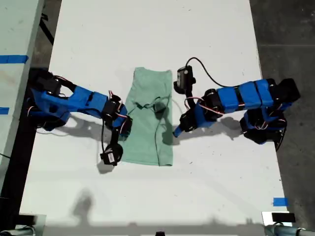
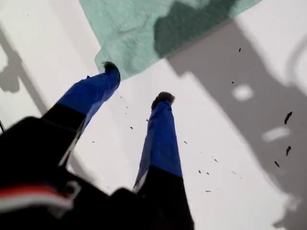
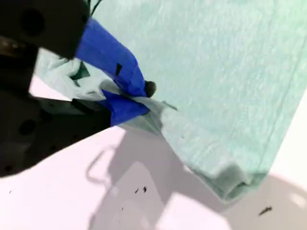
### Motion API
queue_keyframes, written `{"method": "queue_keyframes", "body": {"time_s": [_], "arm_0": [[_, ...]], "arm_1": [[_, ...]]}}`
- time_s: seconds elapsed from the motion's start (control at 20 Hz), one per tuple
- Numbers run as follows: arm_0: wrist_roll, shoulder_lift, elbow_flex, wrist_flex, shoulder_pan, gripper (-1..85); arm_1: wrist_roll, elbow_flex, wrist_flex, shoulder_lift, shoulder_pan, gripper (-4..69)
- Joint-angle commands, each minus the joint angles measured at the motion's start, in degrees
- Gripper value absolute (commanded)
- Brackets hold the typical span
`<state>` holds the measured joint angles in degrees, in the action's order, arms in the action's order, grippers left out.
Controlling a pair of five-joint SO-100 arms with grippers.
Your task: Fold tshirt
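Tshirt (image 1: 150,118) folded narrow on the white table (image 1: 147,34) — edge pinched in my second gripper (image 3: 139,98); my first gripper (image 2: 136,86) spread, empty, beside the cloth.

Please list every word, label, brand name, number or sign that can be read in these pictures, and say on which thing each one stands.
There is no readable text in any view.
The tshirt is plain, with no print visible.
My first gripper and my second gripper carry only blue covering, without lettering.
The blue tape pieces on the white table bear no writing.
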<state>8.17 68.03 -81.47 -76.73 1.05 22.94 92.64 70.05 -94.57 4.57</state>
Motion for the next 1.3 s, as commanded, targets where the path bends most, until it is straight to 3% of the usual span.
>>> {"method": "queue_keyframes", "body": {"time_s": [0.0,0.05,0.15,0.25,0.55,0.7,1.0,1.25], "arm_0": [[-2.5,-7.0,13.4,0.3,-1.1,0.1],[-3.5,-10.7,17.0,-0.2,-1.4,0.1],[-4.1,-14.4,19.7,-0.9,-1.6,19.2],[-4.0,-14.6,19.7,-2.8,-1.7,24.2],[-2.7,-10.5,19.2,-18.0,-1.1,23.3],[-1.5,1.6,15.6,-18.0,1.8,20.4],[7.9,22.9,2.5,-17.8,6.7,15.9],[9.8,39.2,-15.9,-8.4,7.8,14.7]], "arm_1": [[-0.4,-0.2,-2.0,-4.3,0.2,18.2],[-0.3,-0.1,-2.1,-4.3,0.2,18.2],[-0.2,0.4,-2.1,-4.4,0.3,18.2],[-0.2,0.8,-2.1,-4.4,0.4,18.2],[-0.2,1.1,-1.8,-4.8,0.3,18.3],[-0.2,0.0,-0.7,-5.2,0.3,18.5],[0.1,-5.4,1.8,-4.6,0.4,19.0],[0.6,-13.4,5.2,0.4,0.5,21.4]]}}
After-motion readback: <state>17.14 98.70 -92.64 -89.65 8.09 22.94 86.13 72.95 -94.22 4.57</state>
